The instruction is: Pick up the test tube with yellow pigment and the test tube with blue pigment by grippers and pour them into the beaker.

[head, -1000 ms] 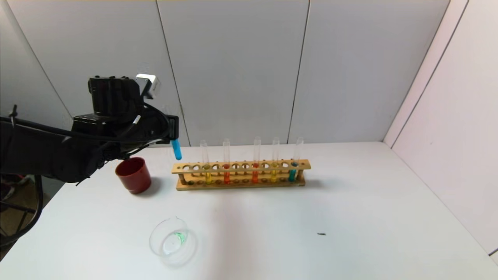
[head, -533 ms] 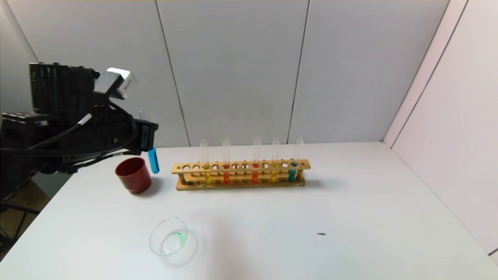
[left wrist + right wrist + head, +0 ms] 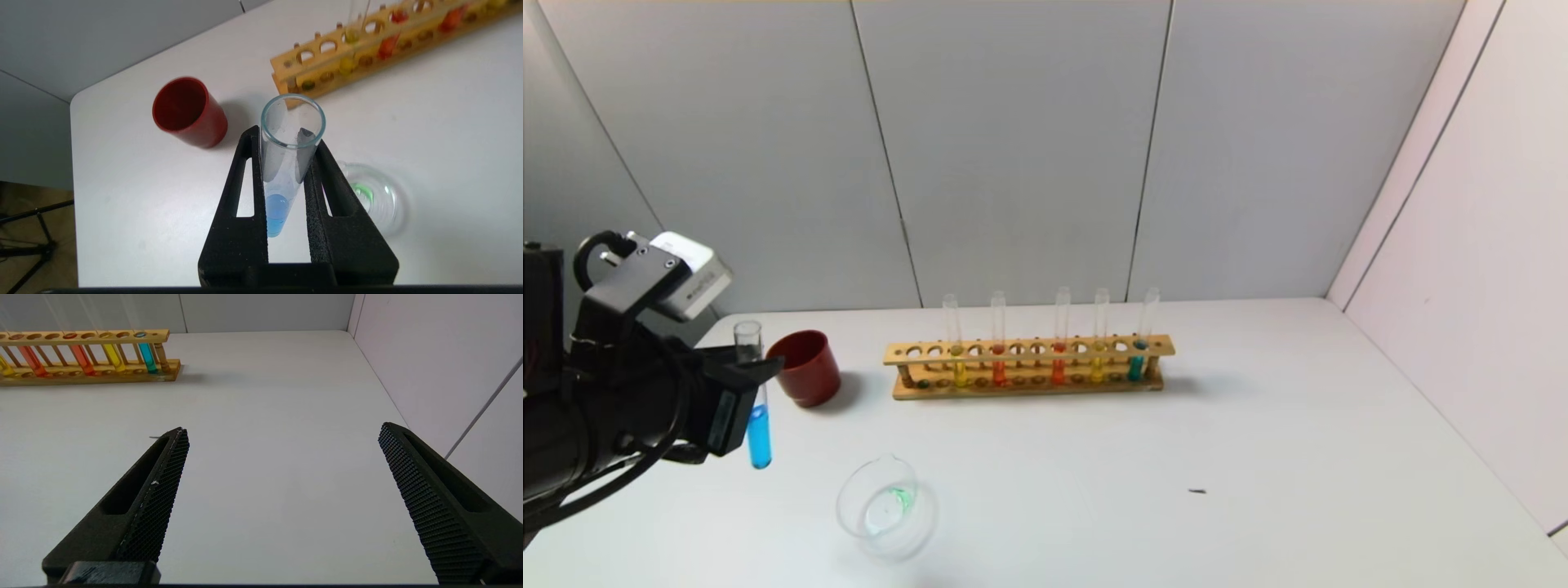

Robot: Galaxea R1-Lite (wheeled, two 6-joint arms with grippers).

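Note:
My left gripper (image 3: 742, 384) is shut on the test tube with blue pigment (image 3: 759, 437), holding it upright above the table, left of the beaker (image 3: 886, 506). In the left wrist view the tube (image 3: 276, 212) sits clamped between the black fingers (image 3: 245, 179) of the left gripper (image 3: 286, 139), with the beaker (image 3: 378, 196) just beside them. One test tube with yellow pigment (image 3: 960, 373) stands near the left end of the wooden rack (image 3: 1029, 347). Another yellow tube (image 3: 1098, 369) stands toward its right. My right gripper (image 3: 284, 430) hangs open over bare table, out of the head view.
A dark red cup (image 3: 805, 367) stands between the rack and my left gripper. The rack also holds two orange-red tubes (image 3: 999, 373) and a teal tube (image 3: 1135, 367). A small dark speck (image 3: 1197, 492) lies on the table. Walls close the back and right.
My left gripper has carried the blue tube from above the rack's left end leftward and toward me, past the red cup, to a spot left of the beaker.

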